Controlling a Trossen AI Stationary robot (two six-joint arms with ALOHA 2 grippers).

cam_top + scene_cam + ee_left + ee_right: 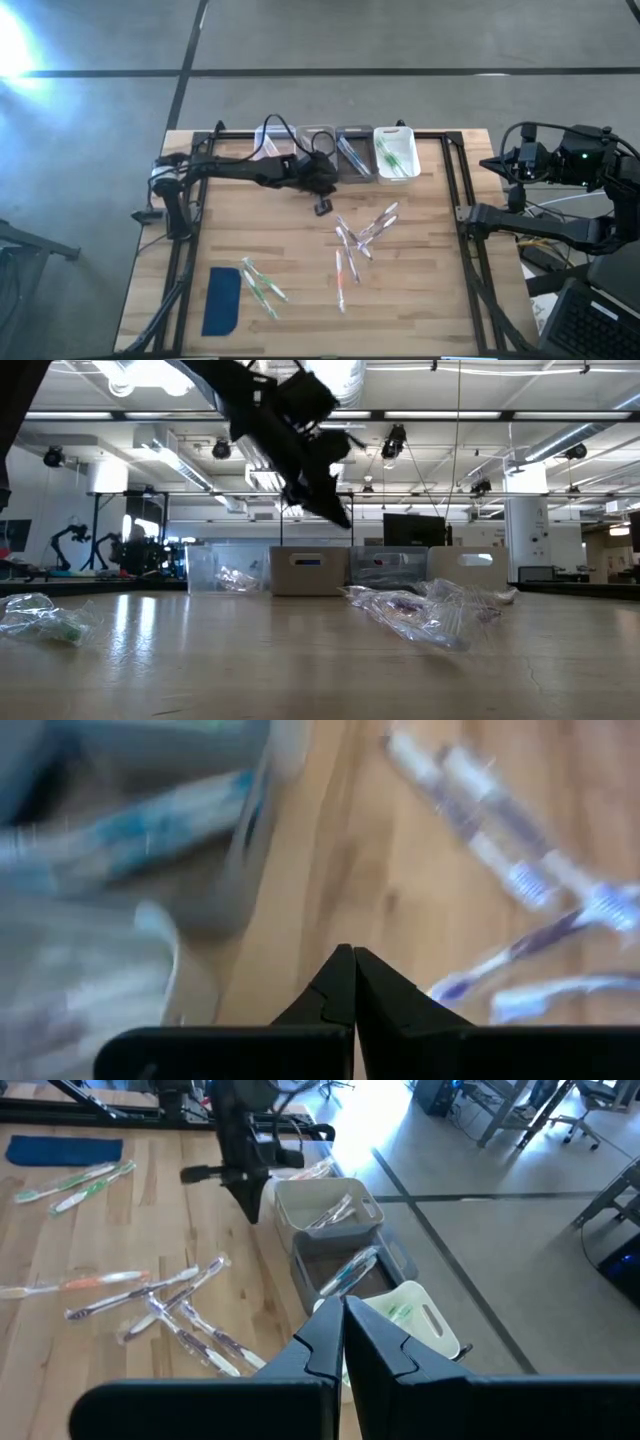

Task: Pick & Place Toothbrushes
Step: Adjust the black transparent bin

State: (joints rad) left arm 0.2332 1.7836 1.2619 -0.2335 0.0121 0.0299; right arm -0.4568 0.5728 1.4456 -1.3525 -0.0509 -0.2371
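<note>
The big wooden table held everything; the left arm reached across its far part, and the right arm waited off the table's right edge. A flat dark-blue pad lay near the front left corner. Four small bins stood in a row at the far edge; the white bin at the right end had green toothbrushes inside, and the grey bin beside it had blue ones; the bin nearest the left arm held pale ones, seen best in the right wrist view.

The left gripper hung in the air just in front of the bins; its jaws were pressed together and held nothing. The right gripper also had its jaws together with nothing between them.

A loose bunch of toothbrushes lay in the middle of the table, some crossing each other; most had purple bits and one had orange. Another few toothbrushes, with green bits, lay just beside the blue pad.
</note>
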